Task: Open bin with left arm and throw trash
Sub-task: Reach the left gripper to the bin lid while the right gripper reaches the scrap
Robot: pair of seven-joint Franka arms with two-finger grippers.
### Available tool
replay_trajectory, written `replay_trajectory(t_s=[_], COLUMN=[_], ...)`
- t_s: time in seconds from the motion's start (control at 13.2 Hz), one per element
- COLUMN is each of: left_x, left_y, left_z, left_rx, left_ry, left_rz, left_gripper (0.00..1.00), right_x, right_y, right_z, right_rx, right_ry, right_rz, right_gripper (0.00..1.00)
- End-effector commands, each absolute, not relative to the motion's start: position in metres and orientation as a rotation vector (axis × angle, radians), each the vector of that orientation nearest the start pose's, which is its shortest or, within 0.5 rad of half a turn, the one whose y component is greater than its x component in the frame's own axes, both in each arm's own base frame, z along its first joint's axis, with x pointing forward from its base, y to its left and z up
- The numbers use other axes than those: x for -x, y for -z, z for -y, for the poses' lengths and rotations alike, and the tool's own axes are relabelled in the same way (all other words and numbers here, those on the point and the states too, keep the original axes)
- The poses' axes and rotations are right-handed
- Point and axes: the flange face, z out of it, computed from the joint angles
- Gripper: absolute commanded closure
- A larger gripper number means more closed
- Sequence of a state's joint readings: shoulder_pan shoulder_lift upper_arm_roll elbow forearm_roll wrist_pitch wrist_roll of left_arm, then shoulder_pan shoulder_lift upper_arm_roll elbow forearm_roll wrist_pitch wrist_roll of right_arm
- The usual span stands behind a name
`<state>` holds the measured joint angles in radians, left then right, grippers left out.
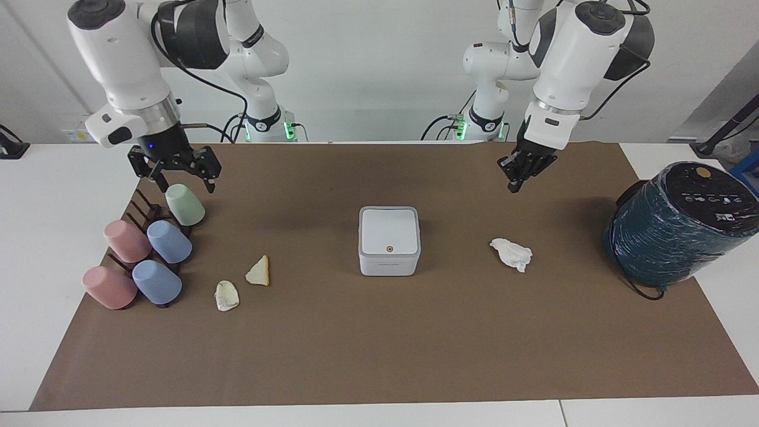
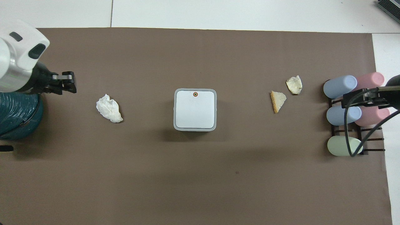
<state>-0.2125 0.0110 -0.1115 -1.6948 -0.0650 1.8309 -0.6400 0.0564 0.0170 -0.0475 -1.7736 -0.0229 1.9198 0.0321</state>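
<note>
The white bin stands in the middle of the brown mat with its lid shut; it also shows in the overhead view. A white tissue wad lies beside it toward the left arm's end. A cream wad and a piece of bread lie toward the right arm's end and show in the overhead view. My left gripper is shut, raised over the mat between the tissue and the teal cylinder. My right gripper is open and empty over the cup rack.
A large dark teal wrapped cylinder stands at the left arm's end of the mat. A dark rack with several pastel cups sits at the right arm's end.
</note>
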Motion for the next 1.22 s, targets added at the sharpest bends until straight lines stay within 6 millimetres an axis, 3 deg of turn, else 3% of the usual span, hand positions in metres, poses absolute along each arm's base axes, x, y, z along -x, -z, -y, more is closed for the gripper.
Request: replay_trajectory(t_s=[0.0,0.23,0.46,0.68,0.91,1.14], left_x=[-0.533,-0.537,-0.543,-0.548,-0.546,-0.537], left_y=[-0.569,-0.536,-0.506,-0.498,-0.483,-0.453], left_z=[0.229,0.280,0.321,0.331,0.345,0.360], left_rx=[3.228,3.234,3.258,3.294,3.321,3.332], left_ry=[0.168,0.146,0.188,0.212,0.206,0.190], left_rz=[0.766,0.915,1.026,1.107,1.118,1.106], left_gripper=[1.00,1.00,1.00,1.00,1.00,1.00], right_x=[-0.622,-0.650,-0.647,-0.647,-0.651,-0.650], right_y=[-0.482,-0.421,-0.369,-0.330,-0.304,-0.285], right_z=[-0.007,-0.011,-0.011,-0.011,-0.010,-0.010], right_rx=[3.154,3.152,3.153,3.149,3.150,3.148], right_ry=[0.255,0.305,0.248,0.276,0.278,0.229], right_rz=[0.050,0.132,0.303,0.359,0.362,0.402], right_gripper=[0.00,0.00,0.00,0.00,0.02,0.23])
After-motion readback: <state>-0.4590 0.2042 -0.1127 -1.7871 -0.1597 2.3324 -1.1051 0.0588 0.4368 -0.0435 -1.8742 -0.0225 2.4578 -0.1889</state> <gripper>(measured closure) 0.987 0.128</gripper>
